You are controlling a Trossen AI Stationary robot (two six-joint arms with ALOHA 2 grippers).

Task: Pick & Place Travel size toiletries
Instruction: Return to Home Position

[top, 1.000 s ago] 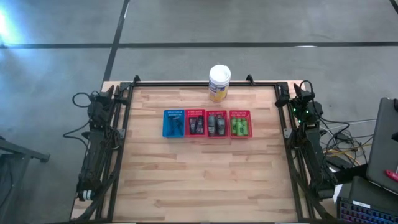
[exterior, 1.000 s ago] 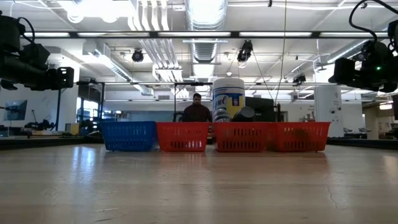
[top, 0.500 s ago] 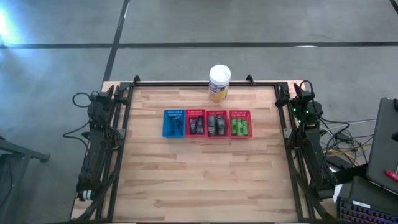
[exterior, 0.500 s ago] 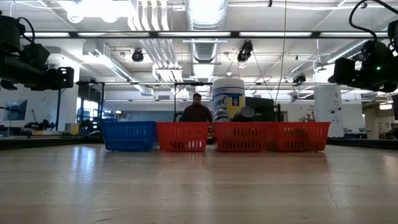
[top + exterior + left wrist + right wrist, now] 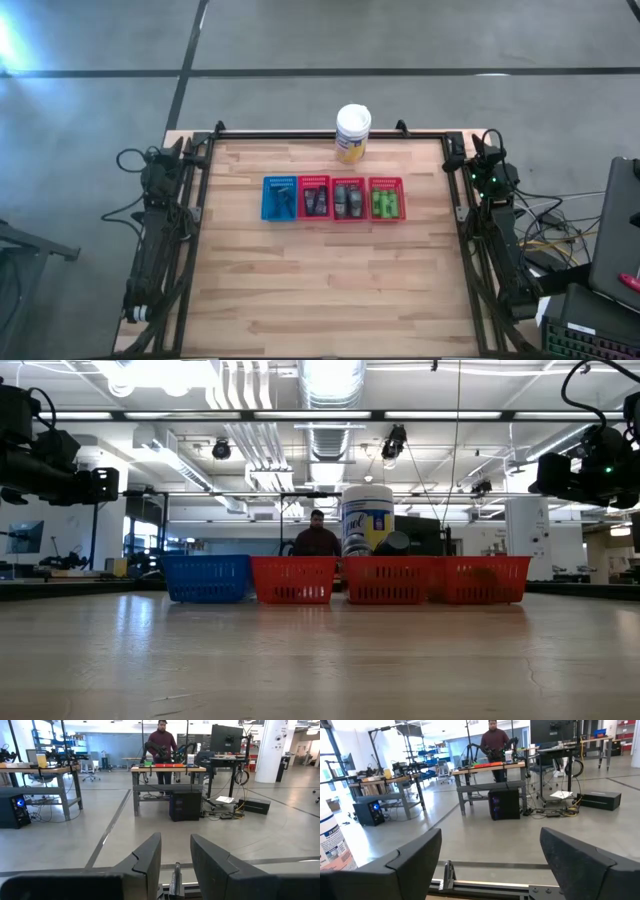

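The travel size toiletries lie in four small baskets in a row at mid-table. The bright green mini bottles (image 5: 386, 205) are in the right red basket (image 5: 387, 183). Dark grey oval tubes (image 5: 348, 200) fill the middle red basket, and dark tubes (image 5: 315, 202) the left red one. Dark items (image 5: 283, 204) sit in the blue basket (image 5: 270, 198). My left gripper (image 5: 175, 850) is open with a narrow gap, parked folded at the table's far-left corner (image 5: 183, 152). My right gripper (image 5: 490, 855) is wide open, parked at the far-right corner (image 5: 478, 152). Both are far from the baskets.
A white-lidded yellow canister (image 5: 352, 133) stands upright at the table's far edge behind the baskets (image 5: 367, 520). The black frame rails (image 5: 200, 230) run along the table's sides. Bare wood (image 5: 330, 290) spreads over the near half. A person (image 5: 316, 538) stands in the room beyond.
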